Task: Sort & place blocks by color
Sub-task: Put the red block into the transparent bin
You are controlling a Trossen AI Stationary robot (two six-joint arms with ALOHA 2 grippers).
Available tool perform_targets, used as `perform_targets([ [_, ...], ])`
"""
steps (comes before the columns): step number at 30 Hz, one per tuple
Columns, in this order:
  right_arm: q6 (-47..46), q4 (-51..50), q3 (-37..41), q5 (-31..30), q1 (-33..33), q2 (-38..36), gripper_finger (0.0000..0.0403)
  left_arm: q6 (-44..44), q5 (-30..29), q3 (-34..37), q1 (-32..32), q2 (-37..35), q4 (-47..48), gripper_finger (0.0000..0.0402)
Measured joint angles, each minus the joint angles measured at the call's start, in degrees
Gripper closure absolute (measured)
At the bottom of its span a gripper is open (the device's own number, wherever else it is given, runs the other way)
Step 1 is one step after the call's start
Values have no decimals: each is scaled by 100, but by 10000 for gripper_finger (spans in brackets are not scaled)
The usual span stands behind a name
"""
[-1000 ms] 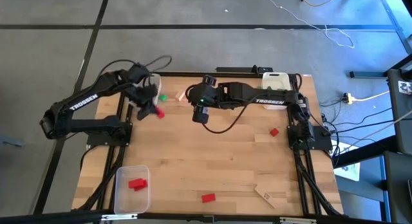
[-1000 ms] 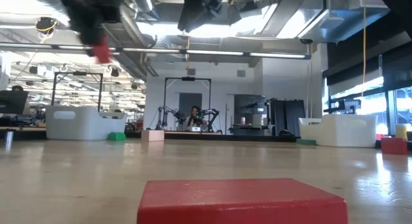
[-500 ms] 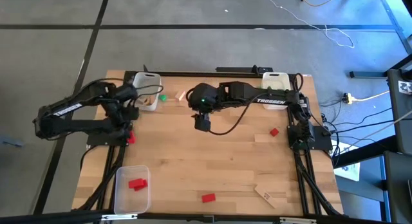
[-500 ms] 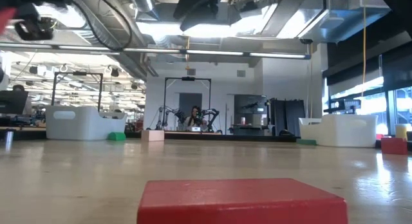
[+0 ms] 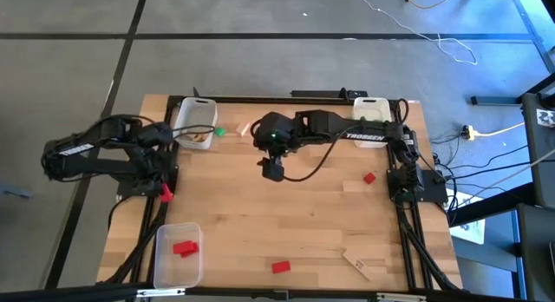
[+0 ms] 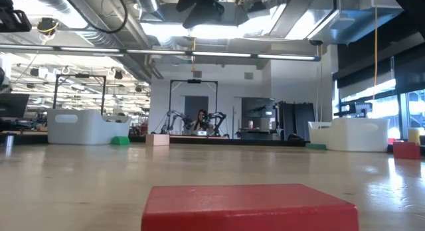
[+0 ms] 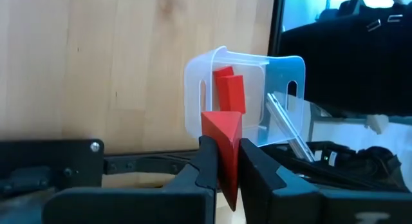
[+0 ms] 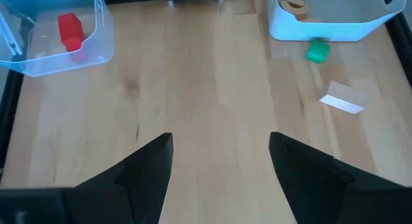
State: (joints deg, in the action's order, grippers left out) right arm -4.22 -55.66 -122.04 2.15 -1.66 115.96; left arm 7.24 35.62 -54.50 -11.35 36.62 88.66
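Note:
My left gripper (image 5: 165, 193) hangs over the table's left edge, shut on a red wedge-shaped block (image 7: 223, 137). Beyond it toward the near edge stands a clear bin (image 7: 248, 89) with two red blocks (image 5: 184, 247) inside. My right gripper (image 5: 273, 169) is open above the table's far middle, with nothing between its fingers (image 8: 222, 166). On the table lie a green block (image 5: 218, 132), a pale wood block (image 5: 244, 128), a red block (image 5: 369, 177) at the right, another red block (image 5: 279, 266) near the front edge, and a wood piece (image 5: 355, 263). My left gripper pinches the red wedge block between its two fingers, one on each flat face (image 7: 222, 156). The block's wide end (image 7: 222, 118) sticks out past the fingertips. The fingers slant down toward the table's near edge. The block is lifted clear of the table.
A bin (image 5: 195, 133) holding wood blocks stands at the far left, and a white bin (image 5: 368, 111) at the far right. Black frame rails (image 5: 143, 224) run along both sides of the table. The low view's foreground is filled by the near red block (image 6: 249, 208).
My left gripper has carried the red block from beside the far-left bin toward the table's left and near edges, staying shut on it and turning toward the clear bin. My right gripper has turned a little at the wrist while staying open in place.

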Motion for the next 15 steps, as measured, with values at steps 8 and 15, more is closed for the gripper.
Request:
perform_targets([
  [8, -37, 2, 0, 53, -2, 2, 143, 158, 4, 0, 540, 310, -748, 375],
  [15, 1, -65, 0, 137, -2, -9, 143, 452, -44, 0, 1326, 618, -1015, 375],
])
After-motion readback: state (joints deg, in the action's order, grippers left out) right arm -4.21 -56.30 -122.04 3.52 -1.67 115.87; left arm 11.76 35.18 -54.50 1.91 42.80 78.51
